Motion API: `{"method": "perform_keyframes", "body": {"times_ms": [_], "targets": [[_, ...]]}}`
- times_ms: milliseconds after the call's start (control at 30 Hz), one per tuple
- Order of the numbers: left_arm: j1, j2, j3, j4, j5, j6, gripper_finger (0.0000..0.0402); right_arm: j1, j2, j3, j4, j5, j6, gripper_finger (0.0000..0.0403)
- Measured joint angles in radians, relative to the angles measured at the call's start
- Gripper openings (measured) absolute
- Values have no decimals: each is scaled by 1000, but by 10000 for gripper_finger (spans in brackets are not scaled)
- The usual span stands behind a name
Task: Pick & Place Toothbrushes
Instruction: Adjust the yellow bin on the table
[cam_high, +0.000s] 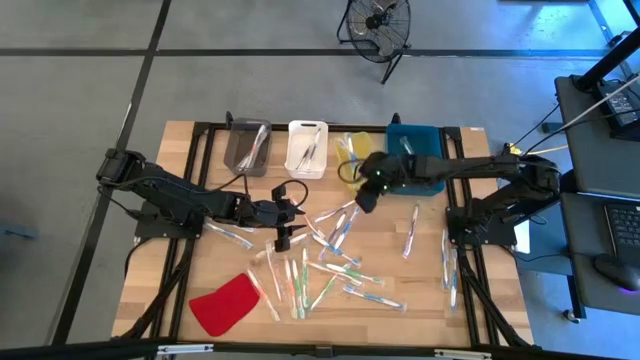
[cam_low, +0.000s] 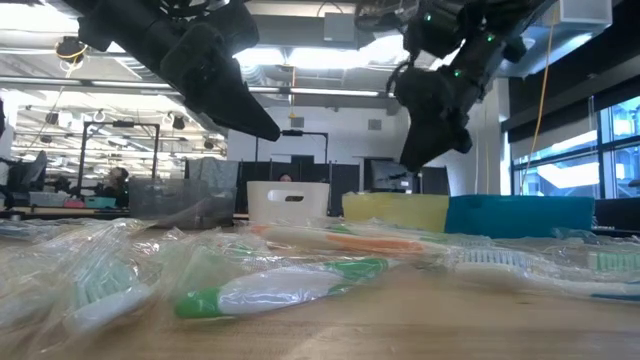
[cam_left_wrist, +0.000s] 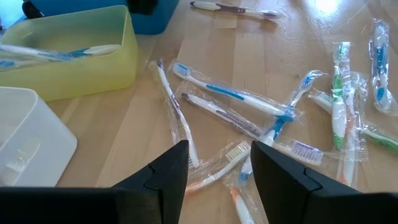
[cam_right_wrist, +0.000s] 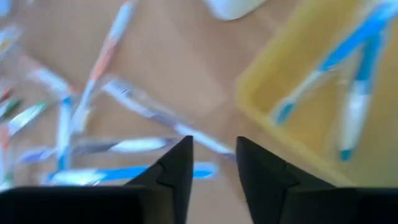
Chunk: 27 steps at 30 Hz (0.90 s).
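Many wrapped toothbrushes (cam_high: 318, 268) lie scattered flat on the wooden table; they also show in the left wrist view (cam_left_wrist: 227, 93) and the low view (cam_low: 290, 285). My left gripper (cam_high: 288, 216) is open and empty, hovering above the pile's left part, and toothbrushes show past its fingers (cam_left_wrist: 219, 167). My right gripper (cam_high: 363, 198) is open and empty, in the air just in front of the yellow bin (cam_high: 351, 156), above the pile's far edge (cam_right_wrist: 214, 163). Blue toothbrushes (cam_right_wrist: 348, 93) lie in the yellow bin.
Four bins stand in a row at the table's far side: grey (cam_high: 248, 146), white (cam_high: 307, 148), yellow and blue (cam_high: 418, 152). A flat red cloth-like piece (cam_high: 226, 304) lies at the near left. A few toothbrushes (cam_high: 450, 262) lie apart at the right.
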Motion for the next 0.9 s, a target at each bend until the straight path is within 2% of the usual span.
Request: {"method": "perform_keyframes", "body": {"times_ms": [233, 333, 600, 900], "targets": [[0, 0, 0, 0, 0, -9, 168, 102, 44, 0, 4, 85, -2, 11], [0, 0, 0, 0, 0, -9, 168, 115, 66, 0, 13, 130, 4, 12], [0, 0, 0, 0, 0, -10, 168, 105, 156, 0, 91, 155, -3, 6], [0, 0, 0, 2, 0, -10, 168, 47, 191, 0, 154, 191, 16, 5]]}}
